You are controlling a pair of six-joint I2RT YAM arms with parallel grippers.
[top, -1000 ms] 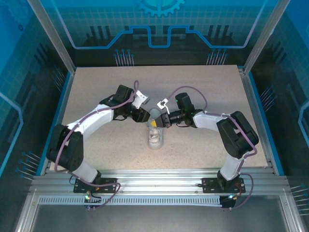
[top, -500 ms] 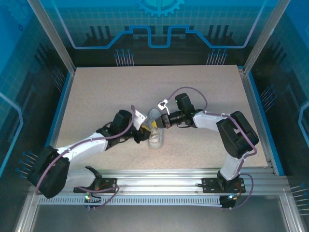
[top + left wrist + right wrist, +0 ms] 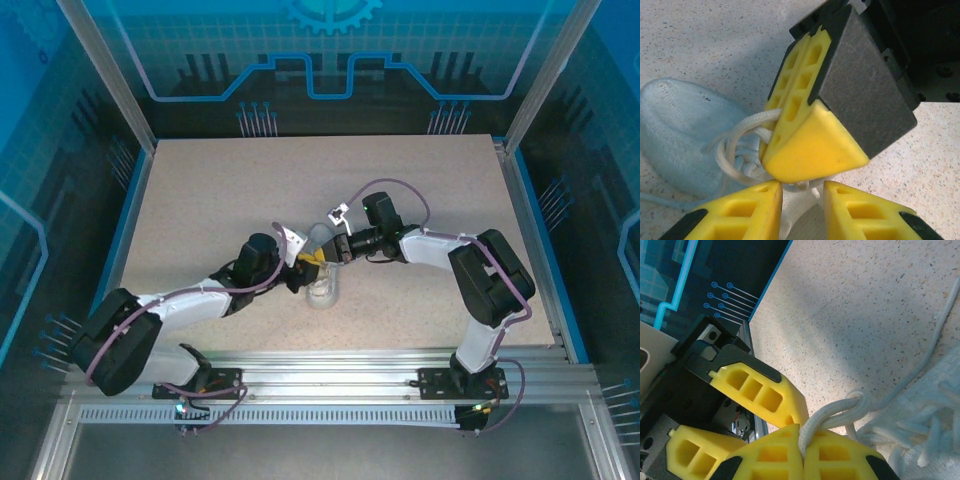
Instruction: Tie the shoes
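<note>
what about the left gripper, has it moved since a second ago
Yes. The left gripper dropped toward the near edge of the table, closer to the white sneaker, which stayed put.

The small white sneaker (image 3: 322, 291) stands upright on its pale sole on the speckled table (image 3: 200, 200), in the middle of the near half. Its toe seems to point toward the far edge, though the top view is too small to be sure. From the left wrist the rounded toe cap (image 3: 677, 132) shows a soft, knitted-looking white fabric. The thin white laces (image 3: 737, 142) lie crossed and loose over the upper. One loop of lace (image 3: 835, 412) is lifted off the shoe and pinched between the closed yellow fingers of the right gripper (image 3: 801, 440). A free lace end (image 3: 942, 320) trails away across the table.
</note>
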